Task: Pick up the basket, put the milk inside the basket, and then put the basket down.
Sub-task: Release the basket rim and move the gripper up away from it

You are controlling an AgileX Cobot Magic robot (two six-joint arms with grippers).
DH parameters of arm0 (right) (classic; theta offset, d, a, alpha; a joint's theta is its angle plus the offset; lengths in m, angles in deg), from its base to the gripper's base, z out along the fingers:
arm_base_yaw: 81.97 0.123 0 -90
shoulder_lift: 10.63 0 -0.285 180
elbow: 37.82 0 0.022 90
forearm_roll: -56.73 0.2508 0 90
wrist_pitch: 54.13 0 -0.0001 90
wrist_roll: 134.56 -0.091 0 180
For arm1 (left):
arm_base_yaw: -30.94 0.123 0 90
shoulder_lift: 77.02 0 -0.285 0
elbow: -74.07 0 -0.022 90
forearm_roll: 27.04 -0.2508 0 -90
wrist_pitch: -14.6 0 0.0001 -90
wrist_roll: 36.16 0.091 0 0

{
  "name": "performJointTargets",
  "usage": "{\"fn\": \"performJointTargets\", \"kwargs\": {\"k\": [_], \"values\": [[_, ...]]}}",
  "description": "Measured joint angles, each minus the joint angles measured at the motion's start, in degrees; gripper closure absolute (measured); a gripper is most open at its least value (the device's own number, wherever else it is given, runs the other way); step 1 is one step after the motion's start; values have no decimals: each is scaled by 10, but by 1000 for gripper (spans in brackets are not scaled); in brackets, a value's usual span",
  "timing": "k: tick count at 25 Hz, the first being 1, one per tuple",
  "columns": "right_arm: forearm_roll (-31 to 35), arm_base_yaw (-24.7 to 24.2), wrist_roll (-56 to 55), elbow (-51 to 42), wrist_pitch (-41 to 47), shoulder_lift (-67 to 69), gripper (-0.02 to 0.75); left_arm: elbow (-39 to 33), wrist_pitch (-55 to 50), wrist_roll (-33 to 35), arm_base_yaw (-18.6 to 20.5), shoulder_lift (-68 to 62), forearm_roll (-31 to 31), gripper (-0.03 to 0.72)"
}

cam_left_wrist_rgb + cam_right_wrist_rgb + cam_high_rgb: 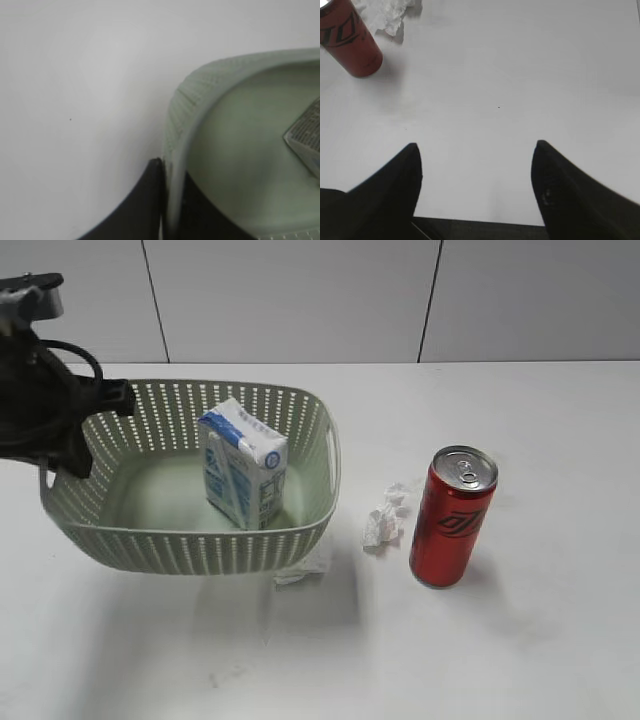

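The pale green basket [150, 540] hangs tilted just above the table at the left, with a shadow under it. The white-and-blue milk carton [243, 465] stands inside it, leaning. My left gripper [62, 455] is shut on the basket's left rim; in the left wrist view the jaws [170, 172] pinch the basket's wall [200, 100], and a corner of the milk carton [306, 135] shows inside. My right gripper [476, 150] is open and empty above bare table; it is out of the exterior view.
A tall red soda can [452, 517] stands right of the basket and also shows in the right wrist view [350, 42]. Crumpled white paper [388, 517] lies between can and basket; another scrap [300, 570] pokes out under the basket's front right corner.
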Motion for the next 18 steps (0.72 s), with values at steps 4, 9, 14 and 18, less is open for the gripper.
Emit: {"fn": "performJointTargets", "kwargs": {"k": [4,9,14,18], "values": [[1,0,0,-44,-7,-97,198,62,-5,31,11,-59,26,681],[2,0,1,-93,-8,-190,198,150,-13,42,13,-132,38,681],[11,0,0,-112,-30,-255,198,237,-28,54,13,-200,46,681],[13,0,0,-112,-32,-267,198,298,-33,55,13,-251,61,681]]}}
